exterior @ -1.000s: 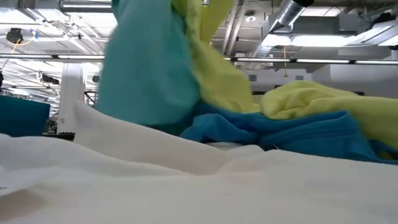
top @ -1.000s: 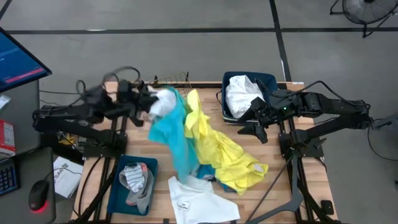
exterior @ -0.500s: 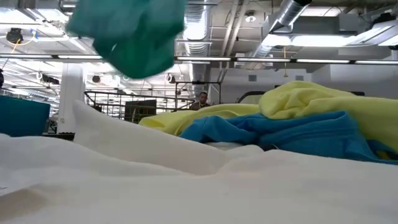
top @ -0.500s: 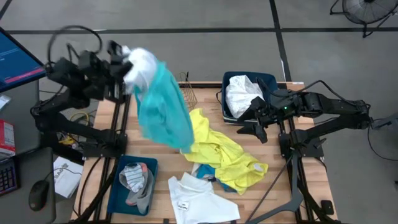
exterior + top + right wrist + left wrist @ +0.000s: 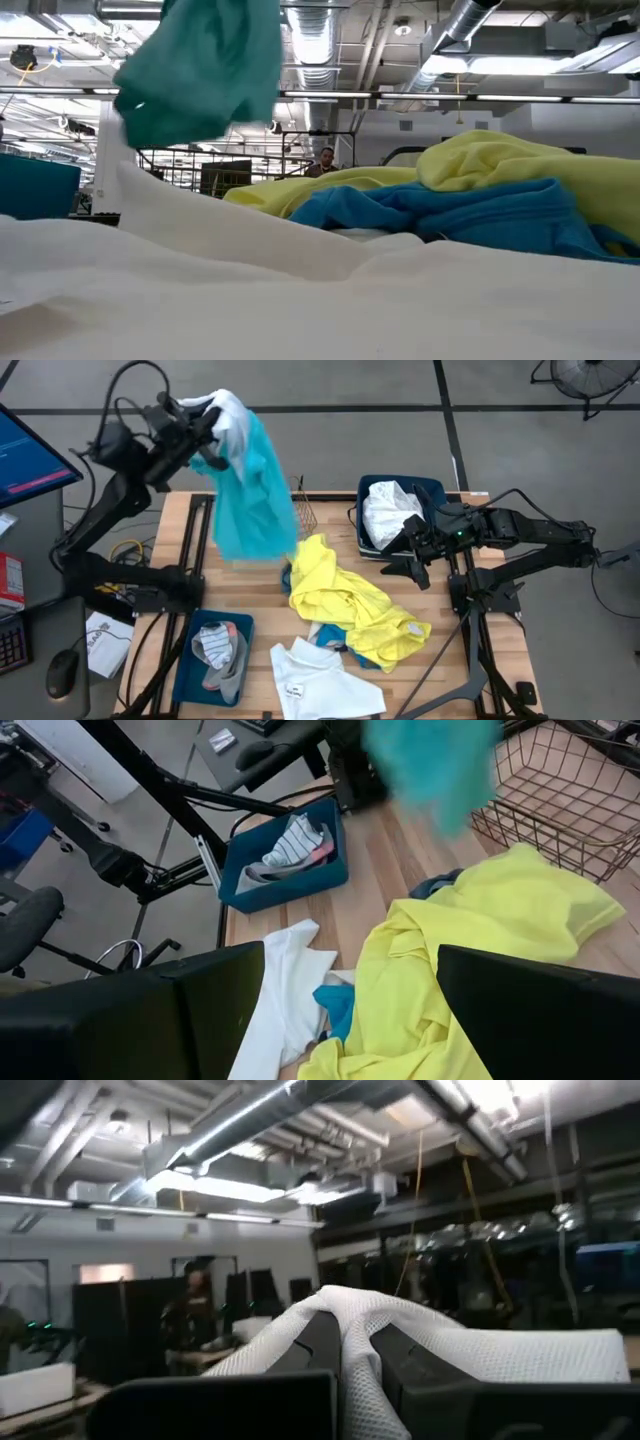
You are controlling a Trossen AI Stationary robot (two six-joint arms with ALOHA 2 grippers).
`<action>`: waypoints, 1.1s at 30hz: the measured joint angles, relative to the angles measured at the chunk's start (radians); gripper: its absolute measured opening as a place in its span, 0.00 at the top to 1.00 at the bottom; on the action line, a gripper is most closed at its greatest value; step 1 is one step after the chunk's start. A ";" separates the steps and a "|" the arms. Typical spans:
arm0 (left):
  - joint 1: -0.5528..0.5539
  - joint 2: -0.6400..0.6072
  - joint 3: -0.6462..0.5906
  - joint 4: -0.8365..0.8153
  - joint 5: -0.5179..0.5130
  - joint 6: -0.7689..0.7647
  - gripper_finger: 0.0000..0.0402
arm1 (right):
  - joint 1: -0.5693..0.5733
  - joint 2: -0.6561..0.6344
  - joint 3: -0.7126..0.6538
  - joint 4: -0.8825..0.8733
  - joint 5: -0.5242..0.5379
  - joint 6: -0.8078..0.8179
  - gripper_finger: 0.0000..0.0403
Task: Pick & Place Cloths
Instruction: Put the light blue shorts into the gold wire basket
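My left gripper point(image 5: 212, 412) is raised high beyond the table's far left corner, shut on a white mesh cloth point(image 5: 232, 410). A big teal cloth point(image 5: 250, 490) hangs below that cloth, and also shows in the low view as the teal cloth point(image 5: 200, 70). A yellow cloth point(image 5: 345, 595) lies crumpled mid-table over a blue cloth point(image 5: 330, 632). A white cloth point(image 5: 320, 680) is spread at the near edge. My right gripper point(image 5: 410, 565) hovers open beside the right bin, touching nothing. My left gripper pinches a fold of the white mesh cloth point(image 5: 350, 1345) between its two fingers point(image 5: 315, 1335). The fabric bulges out over both fingertips. The cloth is lifted clear, and the teal cloth hangs slack beneath it, off the table. Whether the fingers also grip the teal fabric cannot be told.
A dark blue bin point(image 5: 432, 488) at the far right holds a white cloth point(image 5: 390, 510). Another blue bin point(image 5: 190, 670) at the near left holds striped and grey socks point(image 5: 220, 645). A copper wire basket point(image 5: 305, 510) stands at the far edge, partly behind the hanging teal cloth.
My left gripper has risen and swung toward the far left, staying shut. The teal cloth came up with it, lifted clear of the table, and now swings. The yellow cloth, first dragged up with it, dropped back into a heap mid-table.
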 joint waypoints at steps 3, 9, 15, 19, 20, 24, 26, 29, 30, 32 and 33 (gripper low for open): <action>0.057 0.033 -0.002 -0.009 0.035 -0.001 1.00 | 0.000 0.000 0.000 0.000 0.000 0.000 0.28; 0.112 0.117 -0.002 -0.017 0.099 -0.007 1.00 | 0.000 0.000 0.000 0.000 0.000 0.000 0.28; 0.059 0.173 -0.002 -0.063 0.200 -0.056 1.00 | 0.001 0.000 0.000 0.000 0.000 0.000 0.28; -0.019 0.181 -0.002 -0.197 0.122 -0.049 1.00 | 0.001 0.000 0.000 -0.001 0.000 0.000 0.28; -0.035 0.183 -0.002 -0.233 0.072 -0.033 1.00 | 0.001 0.000 0.000 -0.001 0.000 0.000 0.28; -0.055 0.185 -0.002 -0.383 -0.159 0.031 1.00 | 0.001 0.000 0.000 -0.001 0.000 -0.002 0.28; -0.037 0.187 -0.002 -0.418 -0.235 0.044 1.00 | 0.001 0.000 0.000 -0.002 0.000 -0.008 0.28; 0.000 0.187 -0.002 -0.460 -0.338 0.047 1.00 | 0.001 0.000 0.000 -0.002 0.000 -0.011 0.28; 0.013 0.187 -0.002 -0.473 -0.360 0.047 1.00 | 0.001 0.000 0.000 -0.002 0.000 -0.011 0.28; 0.039 0.187 -0.002 -0.503 -0.370 0.047 1.00 | 0.001 0.000 0.000 -0.002 0.000 -0.011 0.28; 0.048 0.187 -0.002 -0.516 -0.370 0.045 1.00 | 0.001 0.000 0.000 -0.002 0.000 -0.011 0.28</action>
